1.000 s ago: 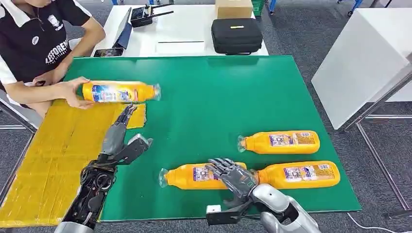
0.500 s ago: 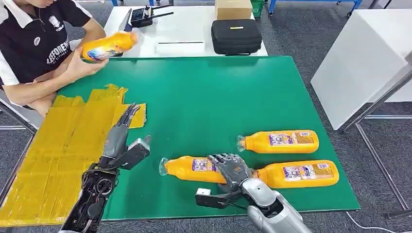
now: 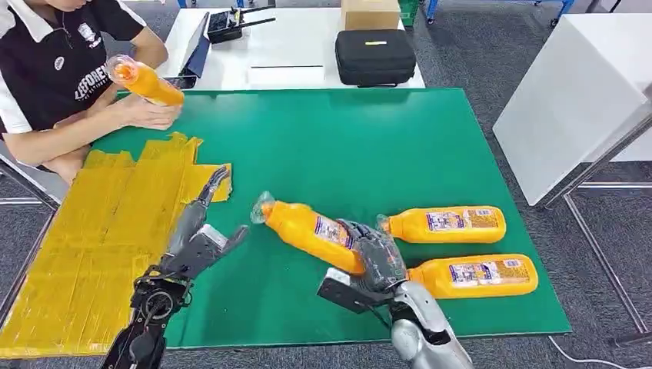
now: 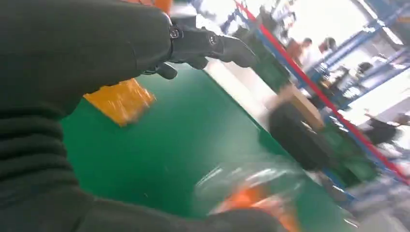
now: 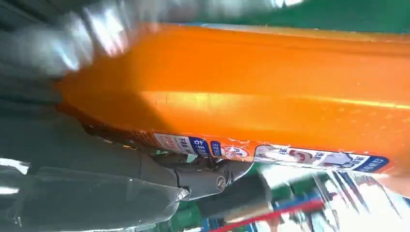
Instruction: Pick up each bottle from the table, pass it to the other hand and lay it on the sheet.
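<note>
Head view: an orange bottle (image 3: 311, 228) is clasped by the right hand (image 3: 377, 260) above the green table (image 3: 369, 146), cap toward the left hand (image 3: 196, 238) (fingers spread, empty). Handover is judged next, then the yellow sheet (image 3: 84, 246).

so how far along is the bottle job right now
Nothing lies on the yellow sheet at the moment. The right hand holds one orange bottle lifted and tilted toward the open left hand, so the pass is not yet made. Two more bottles lie on the green table. A person at the far corner holds another bottle.
</note>
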